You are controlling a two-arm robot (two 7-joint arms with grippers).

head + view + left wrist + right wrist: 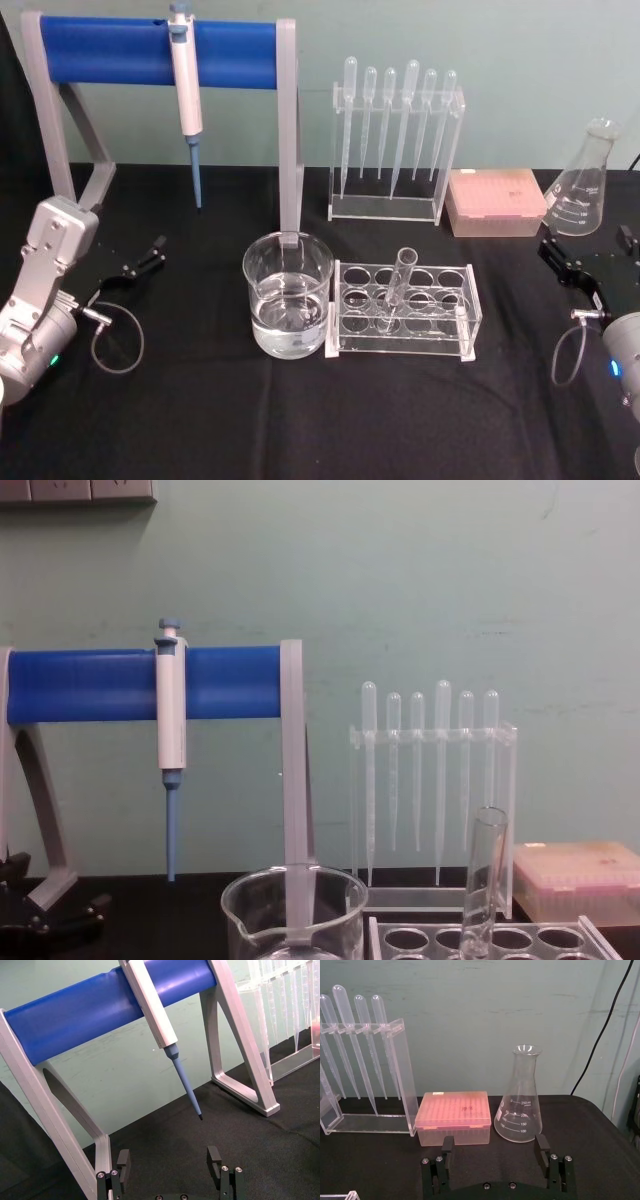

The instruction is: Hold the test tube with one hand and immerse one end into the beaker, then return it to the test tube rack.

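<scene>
**Tube in its rack, both grippers apart and empty: the risks lie in the pick**

Head view: the test tube (pixel 398 288) stands tilted in the clear rack (pixel 404 309), just right of the beaker (pixel 288 294), which holds water. The left gripper (pixel 143 261) sits at the left, the right gripper (pixel 567 268) at the right, both well apart from the tube.

Left wrist view: the left gripper (pixel 170 1162) has its jaws spread with nothing between them, facing the blue pipette stand (pixel 100 1010), not the tube.

Right wrist view: the right gripper (pixel 495 1150) is likewise released and empty, with the pink tip box (pixel 453 1116) and the flask (pixel 520 1102) beyond it.

Chest view: the test tube (pixel 483 880) leans in its hole, the beaker (pixel 295 910) near on the left.

Likely hazards (a judgement): smooth glass may slip from flat jaws; a pinch on a leaning tube could twist it against the rack hole and drag the rack; lifting sideways could knock the beaker's rim, since rack and beaker stand so close.
</scene>
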